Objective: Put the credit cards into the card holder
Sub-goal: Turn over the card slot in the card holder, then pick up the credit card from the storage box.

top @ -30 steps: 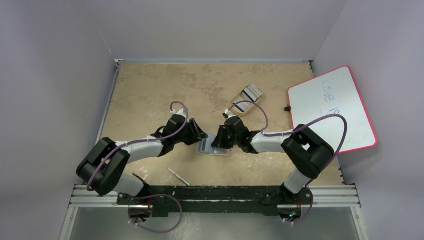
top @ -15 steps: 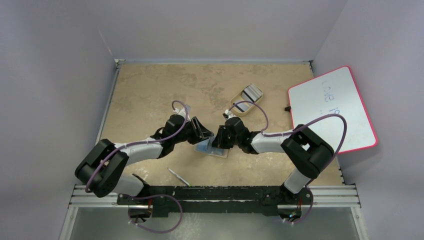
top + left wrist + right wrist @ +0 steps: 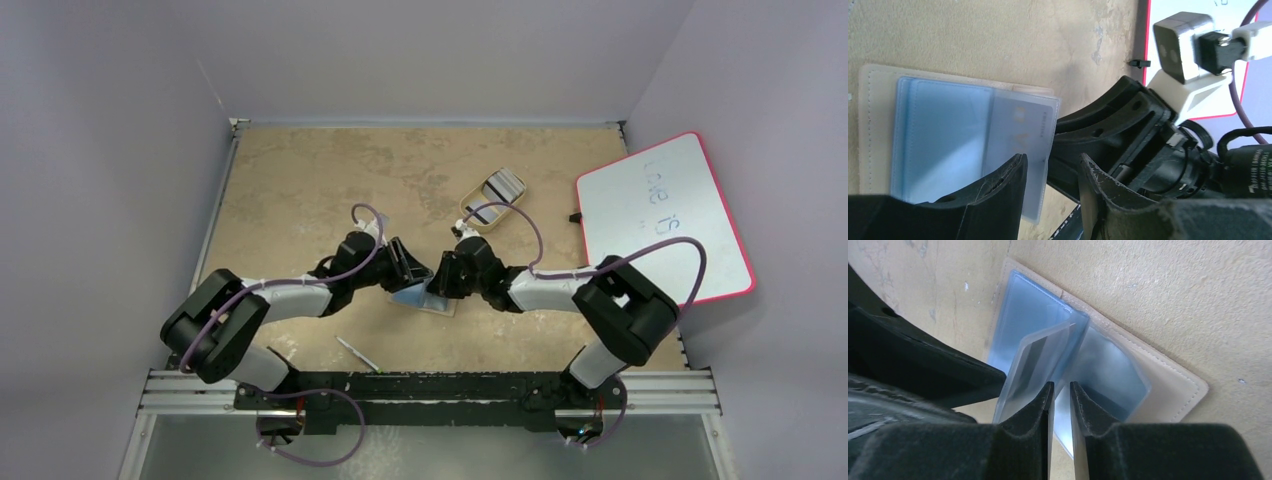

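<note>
While the tan leather-like bifold card holder (image 3: 428, 299) lies open on the table (image 3: 300, 180), the left gripper (image 3: 1050, 161) stands half open above it, gripping nothing. The right gripper (image 3: 1060, 386), jaws barely parted, meets a raised blue sleeve (image 3: 1060, 332) with no card in it; grip cannot be told.

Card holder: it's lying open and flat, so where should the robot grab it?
Probably pinch the clear blue sleeve that stands up from the middle of the card holder, coming from above onto its free edge. The rest lies flat on the table, leaving no edge to get fingers under.
</note>
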You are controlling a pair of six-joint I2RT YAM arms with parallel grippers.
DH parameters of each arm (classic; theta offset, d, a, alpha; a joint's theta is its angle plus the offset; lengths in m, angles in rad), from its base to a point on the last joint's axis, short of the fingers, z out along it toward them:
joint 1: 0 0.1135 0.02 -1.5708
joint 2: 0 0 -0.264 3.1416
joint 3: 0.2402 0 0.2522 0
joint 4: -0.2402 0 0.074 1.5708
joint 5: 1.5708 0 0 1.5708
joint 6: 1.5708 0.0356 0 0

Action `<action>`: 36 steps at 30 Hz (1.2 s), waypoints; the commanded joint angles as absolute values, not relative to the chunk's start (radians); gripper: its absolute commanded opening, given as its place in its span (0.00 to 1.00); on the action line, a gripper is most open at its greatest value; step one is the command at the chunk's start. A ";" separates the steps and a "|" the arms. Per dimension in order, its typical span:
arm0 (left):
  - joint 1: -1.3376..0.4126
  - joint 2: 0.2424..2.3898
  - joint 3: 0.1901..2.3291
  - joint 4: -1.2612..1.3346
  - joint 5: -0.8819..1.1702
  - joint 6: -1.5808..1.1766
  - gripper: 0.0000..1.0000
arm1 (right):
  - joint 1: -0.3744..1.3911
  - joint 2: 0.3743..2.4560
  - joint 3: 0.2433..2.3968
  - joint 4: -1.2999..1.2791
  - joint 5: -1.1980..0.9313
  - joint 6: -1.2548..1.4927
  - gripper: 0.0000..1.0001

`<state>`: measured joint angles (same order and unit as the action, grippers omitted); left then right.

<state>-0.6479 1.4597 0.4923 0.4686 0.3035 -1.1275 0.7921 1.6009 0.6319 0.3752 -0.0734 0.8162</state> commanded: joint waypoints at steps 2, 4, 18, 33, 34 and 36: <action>-0.663 1.477 0.509 0.534 0.319 -1.135 0.41 | 0.797 1.547 0.622 0.385 -0.011 0.789 0.21; -0.668 1.483 0.514 0.529 0.320 -1.129 0.41 | 0.797 1.545 0.632 0.358 0.002 0.783 0.22; -0.684 1.494 0.552 0.476 0.319 -1.092 0.41 | 0.764 1.282 0.618 0.164 0.186 0.695 0.36; -0.683 1.392 0.645 0.044 0.087 -0.898 0.43 | 0.517 1.290 0.874 0.056 0.242 0.225 0.52; -0.682 1.386 0.658 -0.002 0.058 -0.881 0.43 | 0.506 1.320 0.909 0.051 0.254 0.187 0.53; -0.683 1.375 0.679 -0.078 0.003 -0.858 0.43 | 0.477 1.379 0.957 0.045 0.268 0.125 0.56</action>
